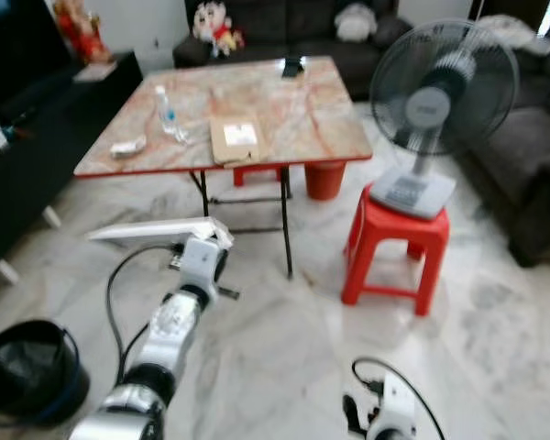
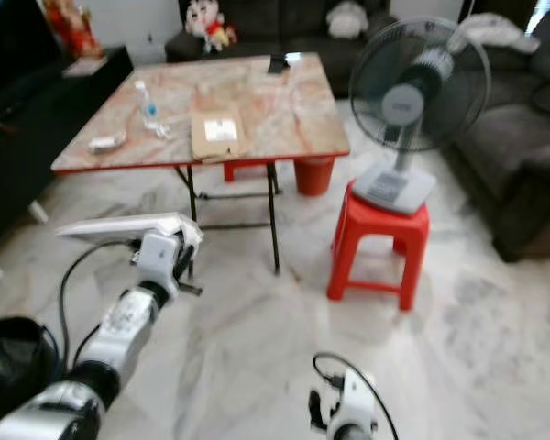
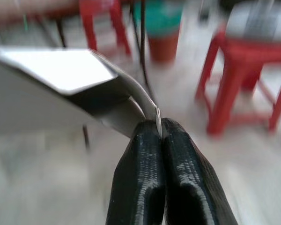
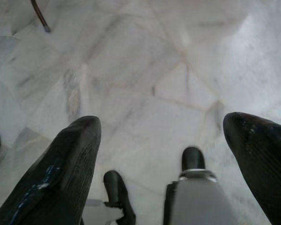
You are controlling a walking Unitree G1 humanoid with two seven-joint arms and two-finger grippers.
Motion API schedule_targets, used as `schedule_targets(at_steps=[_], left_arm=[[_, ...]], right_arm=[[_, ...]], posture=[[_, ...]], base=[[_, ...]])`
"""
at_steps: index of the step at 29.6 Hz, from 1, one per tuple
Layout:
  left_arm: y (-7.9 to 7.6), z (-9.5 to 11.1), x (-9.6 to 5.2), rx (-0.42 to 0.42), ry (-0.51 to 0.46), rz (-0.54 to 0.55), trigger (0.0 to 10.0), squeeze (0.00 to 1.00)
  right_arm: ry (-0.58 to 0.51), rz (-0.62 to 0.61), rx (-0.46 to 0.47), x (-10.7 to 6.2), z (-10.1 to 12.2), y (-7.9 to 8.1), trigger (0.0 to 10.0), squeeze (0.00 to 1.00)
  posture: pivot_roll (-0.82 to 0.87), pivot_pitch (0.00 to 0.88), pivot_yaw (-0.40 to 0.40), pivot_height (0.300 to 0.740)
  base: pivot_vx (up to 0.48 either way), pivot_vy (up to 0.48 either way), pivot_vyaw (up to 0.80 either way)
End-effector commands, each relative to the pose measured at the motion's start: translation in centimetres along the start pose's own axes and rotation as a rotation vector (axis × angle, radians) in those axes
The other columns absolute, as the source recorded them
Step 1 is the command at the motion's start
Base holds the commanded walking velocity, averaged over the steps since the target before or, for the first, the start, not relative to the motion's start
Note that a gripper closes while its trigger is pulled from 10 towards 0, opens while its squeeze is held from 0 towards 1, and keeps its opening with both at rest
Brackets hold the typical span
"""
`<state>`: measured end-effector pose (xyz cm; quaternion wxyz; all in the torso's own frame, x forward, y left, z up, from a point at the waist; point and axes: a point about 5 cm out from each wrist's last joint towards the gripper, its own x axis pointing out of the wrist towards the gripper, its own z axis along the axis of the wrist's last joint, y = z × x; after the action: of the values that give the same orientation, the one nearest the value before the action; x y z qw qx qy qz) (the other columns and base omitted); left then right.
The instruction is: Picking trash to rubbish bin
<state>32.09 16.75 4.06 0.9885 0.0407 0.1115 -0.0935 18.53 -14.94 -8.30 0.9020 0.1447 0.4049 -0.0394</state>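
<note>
I hold a white, hollow, folded box-like piece of thin card or plastic [image 1: 156, 230] in my left pincer [image 3: 158, 129], and the hold is small: the two black fingers [image 3: 140, 178] are pressed together on only one edge or corner of the piece, as my left wrist view shows. This is the first risk, I think. The piece is wide and light, it stands out sideways from the pinch to my left, and if I swing the arm fast the air can bend it or pull it out from between the fingers, so it would fall on the pale marble floor [image 1: 284, 357]. The second risk is the drop itself: the round black rubbish bin with its dark bag [image 1: 23, 371] stands low at my left side, near my left elbow and well apart from the piece, and the piece looks about as wide as the mouth of the bin, so if I let it go flat it may rest across the rim or slide off beside it. I judge that I must tilt it downwards first. My right pincer [image 4: 164, 140] hangs idle over the floor with its fingers spread and nothing between them. The folding table with the marble-pattern top and red edge [image 1: 312, 119] is ahead of me, beyond the piece.
</note>
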Motion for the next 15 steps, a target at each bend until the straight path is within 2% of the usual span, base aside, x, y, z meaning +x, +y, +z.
schedule_targets(at_steps=[1, 4, 7, 9, 10, 14, 15], left_arm=[[0.5, -1.0, -0.4, -0.039, 0.052, 0.014, 10.0, 0.0], [1.5, -3.0, -1.5, -0.079, 0.134, 0.063, 10.0, 0.0], [2.0, -3.9, -2.1, -0.112, 0.172, 0.095, 10.0, 0.0], [2.7, -5.9, -3.4, -0.153, 0.255, 0.148, 10.0, 0.0], [2.7, -5.9, -3.4, -0.153, 0.255, 0.148, 10.0, 0.0], [3.2, -8.4, -5.3, -0.154, 0.39, 0.19, 10.0, 0.0], [3.2, -8.4, -5.3, -0.154, 0.39, 0.19, 10.0, 0.0]], right_arm=[[-0.008, 0.008, 0.002, 0.1, 0.3, 0.3, 10.0, 0.0], [-0.003, 0.008, 0.001, 0.1, 0.2, 0.2, 10.0, 0.0], [-0.001, 0.008, 0.001, 0.1, 0.2, 0.2, 10.0, 0.0], [0.003, 0.01, -0.001, 0.1, 0.1, 0.2, 10.0, 0.0], [0.003, 0.01, -0.001, 0.1, 0.1, 0.2, 10.0, 0.0], [0.006, 0.011, -0.005, 0.1, 0.2, 0.2, 10.0, 0.0], [0.006, 0.011, -0.005, 0.1, 0.2, 0.2, 10.0, 0.0]], posture=[[-0.11, 0.0, 0.054, 0.74], [-0.1, 0.002, 0.05, 0.74], [-0.11, 0.003, 0.05, 0.74], [-0.1, 0.008, 0.043, 0.74], [-0.1, 0.008, 0.043, 0.74], [-0.1, 0.015, 0.038, 0.74], [-0.1, 0.015, 0.038, 0.74]], base=[[0.0, 0.0, 0.0], [0.0, 0.0, 0.0], [0.0, 0.0, 0.0], [0.0, 0.0, 0.0], [0.0, 0.0, 0.0], [0.0, 0.0, 0.0], [0.0, 0.0, 0.0]])
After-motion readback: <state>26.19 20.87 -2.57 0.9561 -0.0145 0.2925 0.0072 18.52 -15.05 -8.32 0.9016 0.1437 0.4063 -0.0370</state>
